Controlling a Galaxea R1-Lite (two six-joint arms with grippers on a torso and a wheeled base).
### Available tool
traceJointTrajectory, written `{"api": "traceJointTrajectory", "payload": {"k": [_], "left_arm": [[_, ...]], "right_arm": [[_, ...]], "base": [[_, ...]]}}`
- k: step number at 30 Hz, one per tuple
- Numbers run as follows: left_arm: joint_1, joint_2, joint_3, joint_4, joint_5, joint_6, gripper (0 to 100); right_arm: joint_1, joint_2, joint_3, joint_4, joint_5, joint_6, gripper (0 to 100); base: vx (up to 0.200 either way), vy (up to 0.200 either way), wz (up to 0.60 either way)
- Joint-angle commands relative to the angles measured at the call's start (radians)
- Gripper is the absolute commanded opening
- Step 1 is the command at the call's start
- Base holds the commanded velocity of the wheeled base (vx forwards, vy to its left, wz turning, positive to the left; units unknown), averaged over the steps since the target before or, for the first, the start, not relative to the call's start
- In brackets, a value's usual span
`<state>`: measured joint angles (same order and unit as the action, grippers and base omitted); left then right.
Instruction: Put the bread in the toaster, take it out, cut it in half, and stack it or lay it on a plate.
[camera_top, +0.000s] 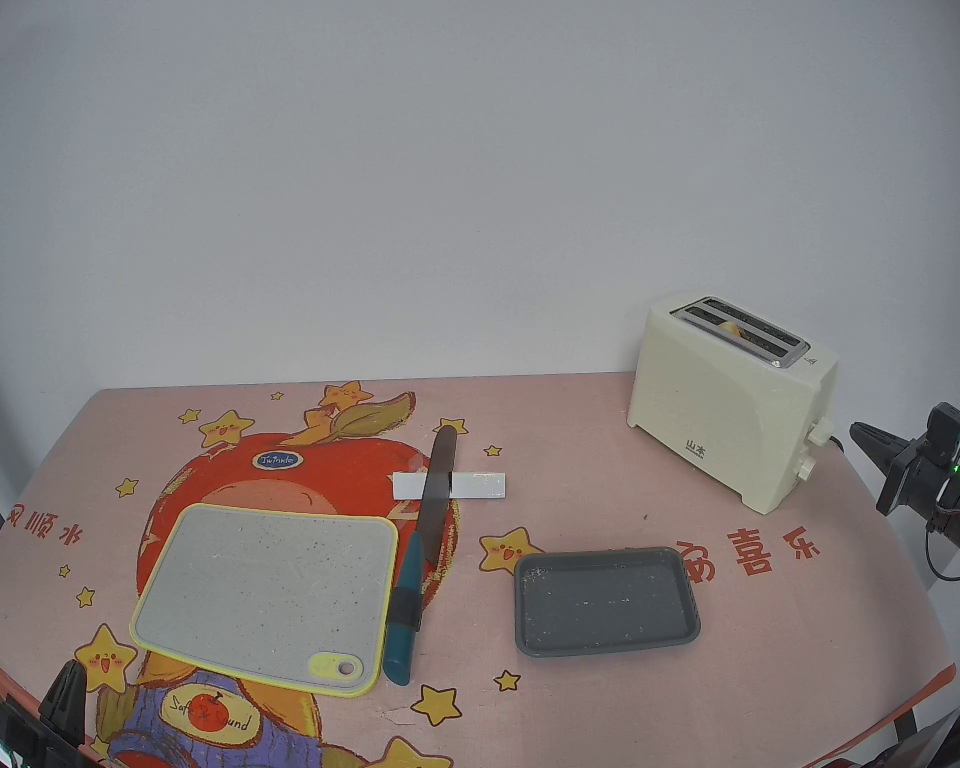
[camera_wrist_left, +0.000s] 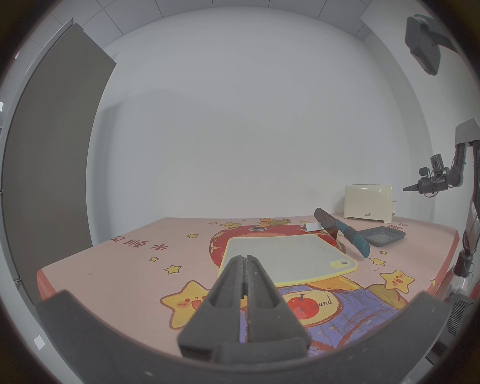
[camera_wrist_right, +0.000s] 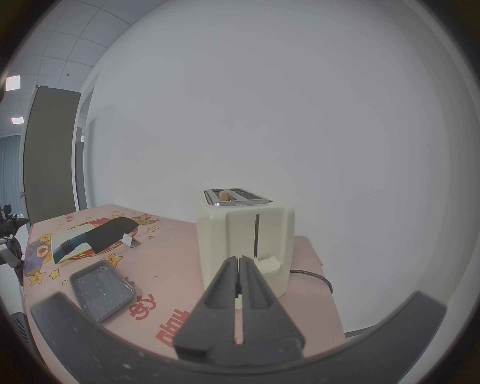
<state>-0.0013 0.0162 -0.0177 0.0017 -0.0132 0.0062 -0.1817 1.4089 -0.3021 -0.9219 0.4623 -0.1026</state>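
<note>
1. Head view. The toaster (camera_top: 735, 405) stands at the far right of the table (camera_top: 590, 430), close to its right edge. The bread (camera_top: 731, 328) sits deep in one slot, with only its top showing. My right gripper (camera_top: 862, 432) hangs just off that edge, beside the toaster. My left gripper (camera_top: 70, 675) is at the near left corner. The knife (camera_top: 420, 560) lies just beside the cutting board (camera_top: 265, 590), and the plate (camera_top: 605, 600) lies apart from both. Bare cloth between plate and toaster gives room to carry.

2. Left wrist view. My left fingers are pressed together with nothing between them, low over the near table edge and facing the board. The approach to the board is open.

3. Right wrist view. My right fingers are likewise together and empty, pointed at the toaster's lever (camera_wrist_right: 265, 261), which sits low in its track. The cord (camera_wrist_right: 312, 277) trails off behind.
   - Risk: so little bread is exposed that a pinch may slip or tear the crust.
   - Risk: a sideways push may slide the toaster towards the edge.
   - Risk: my arm may snag the cord.
</note>
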Motion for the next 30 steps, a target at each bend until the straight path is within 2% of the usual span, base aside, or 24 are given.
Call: {"api": "traceJointTrajectory", "payload": {"k": [1,30], "left_arm": [[0.000,-0.016,0.018,0.000,0.001,0.000,0],[0.000,-0.016,0.018,0.000,0.001,0.000,0]], "right_arm": [[-0.001,-0.008,0.001,0.000,-0.001,0.001,0],[-0.016,-0.004,0.006,0.000,0.001,0.000,0]], "base": [[0.000,0.000,0.00],[0.000,0.000,0.00]]}}
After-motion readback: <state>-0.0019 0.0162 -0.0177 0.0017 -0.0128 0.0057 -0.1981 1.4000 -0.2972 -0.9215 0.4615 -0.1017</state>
